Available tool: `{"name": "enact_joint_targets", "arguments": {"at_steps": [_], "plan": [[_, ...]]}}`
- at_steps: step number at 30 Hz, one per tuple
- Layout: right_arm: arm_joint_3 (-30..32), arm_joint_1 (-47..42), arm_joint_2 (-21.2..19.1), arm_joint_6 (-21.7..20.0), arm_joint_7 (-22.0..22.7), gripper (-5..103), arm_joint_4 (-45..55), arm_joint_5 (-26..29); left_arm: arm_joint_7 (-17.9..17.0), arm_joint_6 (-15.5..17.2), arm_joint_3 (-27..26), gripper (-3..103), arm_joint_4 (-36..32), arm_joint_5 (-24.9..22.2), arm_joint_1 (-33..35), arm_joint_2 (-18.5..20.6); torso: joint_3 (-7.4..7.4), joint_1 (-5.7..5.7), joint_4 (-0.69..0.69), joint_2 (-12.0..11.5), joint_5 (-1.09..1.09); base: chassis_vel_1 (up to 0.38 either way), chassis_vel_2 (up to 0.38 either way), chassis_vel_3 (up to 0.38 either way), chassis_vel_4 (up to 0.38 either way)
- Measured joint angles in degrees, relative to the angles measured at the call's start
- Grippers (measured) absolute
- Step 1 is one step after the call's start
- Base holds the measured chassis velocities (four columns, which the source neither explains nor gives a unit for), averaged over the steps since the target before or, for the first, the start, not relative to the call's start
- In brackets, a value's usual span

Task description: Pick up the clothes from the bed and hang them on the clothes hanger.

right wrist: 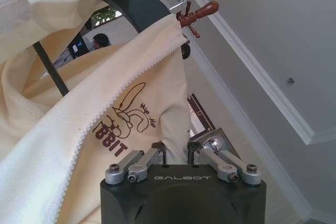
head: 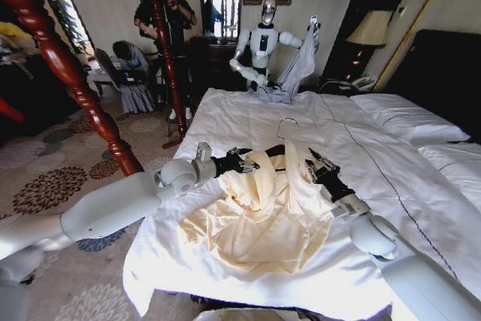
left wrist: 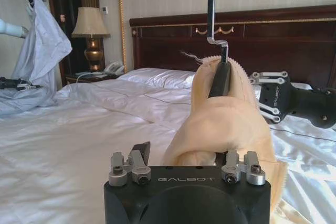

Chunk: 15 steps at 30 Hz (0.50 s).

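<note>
White bed (head: 248, 122), right pincer gripping clothes (head: 263, 216), left one still closing

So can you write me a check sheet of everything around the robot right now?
Surface: bed, white duvet, dark stitched line.
Job's things: cream clothes partly draped over black hanger, silver hook up; lower part lies on the bed.
Clutter: grey garment at the far edge, held up by another robot.
Grippers: left gripper still open and closing, right gripper shut on the clothes at the hanger.
Cables: nothing seen.
Surroundings: dark headboard, lamp, phone, red wooden post, patterned carpet.
</note>
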Motion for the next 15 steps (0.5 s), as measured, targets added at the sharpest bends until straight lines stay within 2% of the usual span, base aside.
{"name": "enact_joint_targets", "arguments": {"at_steps": [1,5,7,10,11,13,15], "plan": [[0.0,0.0,0.0,0.0,0.0,19,0.0,0.0,0.0,0.0,0.0,68,0.0,0.0,0.0,0.0,0.0,0.0,0.0,0.0,0.0,0.0,0.0,0.0,0.0],[0.1,0.1,-0.4,1.4,-0.8,19,0.3,-0.5,0.9,0.0,1.3,46,-0.1,0.3,-0.7,-0.1,0.0,0.0,-0.01,0.0,0.0,0.0,0.0,0.0,0.0],[0.1,0.1,-0.4,1.6,-0.9,19,0.3,-0.6,1.0,0.0,1.4,46,-0.2,0.3,-0.8,-0.1,0.0,-0.01,-0.01,0.0,0.0,0.0,0.0,0.0,0.0],[0.1,0.0,-0.5,2.5,-1.4,19,0.3,-0.8,1.0,0.1,1.9,30,-0.4,0.3,-1.0,0.0,0.0,0.0,-0.01,0.0,0.0,0.0,0.0,0.0,0.0],[0.1,0.0,-0.5,2.5,-1.4,19,0.3,-0.8,1.0,0.1,1.9,30,-0.4,0.3,-1.0,0.0,0.0,0.0,-0.01,0.0,0.0,0.0,0.0,0.0,0.0],[0.2,0.2,-0.6,2.9,-1.6,19,0.3,-0.9,1.0,0.2,1.7,23,-0.6,0.4,-0.8,0.0,0.0,0.0,-0.01,0.0,0.0,0.0,0.0,0.0,0.0],[0.3,0.4,-0.7,3.0,-1.7,20,0.3,-0.9,0.9,0.2,1.1,23,-0.5,0.4,-0.4,-0.3,0.0,-0.01,0.0,0.0,-0.01,0.0,0.0,0.0,0.0]]}}
